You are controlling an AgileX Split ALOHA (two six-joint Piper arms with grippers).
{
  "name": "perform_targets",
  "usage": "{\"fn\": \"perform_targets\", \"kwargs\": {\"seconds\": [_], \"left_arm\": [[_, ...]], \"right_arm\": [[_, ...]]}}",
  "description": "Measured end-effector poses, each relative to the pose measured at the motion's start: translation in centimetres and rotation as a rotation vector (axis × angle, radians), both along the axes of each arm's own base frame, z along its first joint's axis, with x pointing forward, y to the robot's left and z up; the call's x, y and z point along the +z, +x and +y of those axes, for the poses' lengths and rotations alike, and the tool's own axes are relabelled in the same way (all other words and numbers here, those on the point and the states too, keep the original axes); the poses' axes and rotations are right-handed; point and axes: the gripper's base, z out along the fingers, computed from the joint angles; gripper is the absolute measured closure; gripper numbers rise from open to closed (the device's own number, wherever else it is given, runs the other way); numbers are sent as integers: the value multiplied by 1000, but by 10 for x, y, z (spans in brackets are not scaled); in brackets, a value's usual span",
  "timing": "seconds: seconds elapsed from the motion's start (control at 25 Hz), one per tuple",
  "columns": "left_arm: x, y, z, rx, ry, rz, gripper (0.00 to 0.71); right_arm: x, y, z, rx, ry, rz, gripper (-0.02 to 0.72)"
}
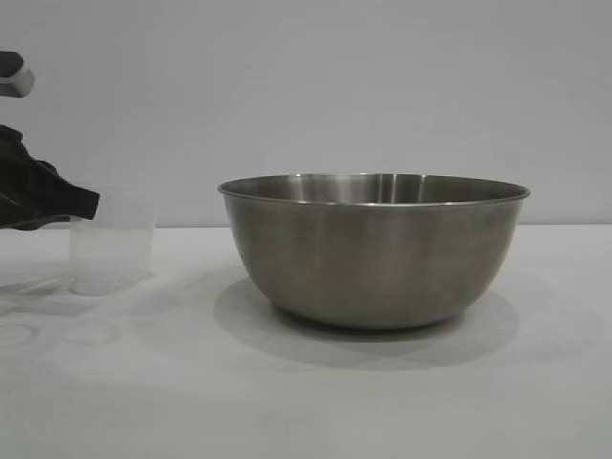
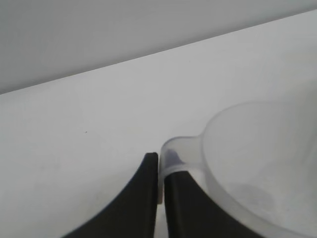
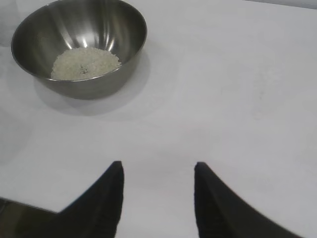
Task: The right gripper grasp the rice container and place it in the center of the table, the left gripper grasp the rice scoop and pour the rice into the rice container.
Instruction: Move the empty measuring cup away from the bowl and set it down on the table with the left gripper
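- Left gripper [image 2: 158, 171]: fingers pressed together on the side handle of the rice scoop [image 1: 113, 241]. In the left wrist view the two black fingers meet with no gap, and the translucent handle tab sits at their tips.
- In the exterior view the left gripper [image 1: 91, 203] enters from the left edge, its tip against the scoop's upper rim.
- Rice scoop [image 2: 257, 163]: upright on the table [image 1: 306, 402], base resting on the surface — no tilt visible. Its interior looks empty; only a faint shadow shows at the bottom.
- Right gripper [image 3: 158, 173]: fingers spread apart with nothing between them, only bare tabletop showing in the gap. It hangs above the table, well apart from the bowl, pointed toward it.
- Rice container [image 1: 373, 249]: standing upright near the middle of the table, to the right of the scoop in the exterior view, apart from it and untouched by either gripper.
- Rice [image 3: 85, 63]: a pale mound lying on the floor of the rice container [image 3: 79, 44], seen from the right wrist view; it covers only the bottom — the steel walls above are bare.
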Motion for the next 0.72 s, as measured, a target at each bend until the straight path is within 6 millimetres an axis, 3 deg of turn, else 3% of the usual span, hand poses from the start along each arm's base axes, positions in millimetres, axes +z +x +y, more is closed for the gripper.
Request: {"fn": "perform_targets", "kwargs": {"seconds": [0.08, 0.16, 0.32, 0.48, 0.52, 0.72], "left_arm": [[-3, -5, 1, 0, 3, 19, 710], [-5, -10, 2, 0, 6, 36, 661], [-11, -23, 4, 0, 14, 83, 470], [-9, -36, 9, 32, 16, 110, 470], [-5, -37, 10, 54, 10, 100, 444], [25, -32, 21, 209, -115, 12, 444]], "right_arm": [[0, 0, 0, 0, 0, 0, 380], [0, 0, 0, 0, 0, 0, 380], [0, 0, 0, 0, 0, 0, 380], [0, 0, 0, 0, 0, 0, 380], [0, 0, 0, 0, 0, 0, 380], [0, 0, 0, 0, 0, 0, 380]]}}
